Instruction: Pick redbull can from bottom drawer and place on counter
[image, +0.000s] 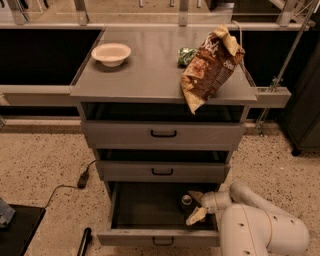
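In the lower middle of the frame, inside the open bottom drawer (150, 236), the can (186, 202) stands upright just left of the gripper (194, 206). The gripper's fingers are spread either side of the can and appear to hold nothing.

White bowl (111, 53) sits left on the desk (150, 77), brown chip bag (212, 65) draped over its front right edge, green packet (186, 55) just behind. Black cable (75, 184) on the speckled floor (40, 155). The end effector (194, 206) is down inside the bottom drawer (145, 207).

hand (192, 206) cream, in grey bottom drawer (157, 238) | redbull can (186, 201) dark | floor (40, 160) speckled
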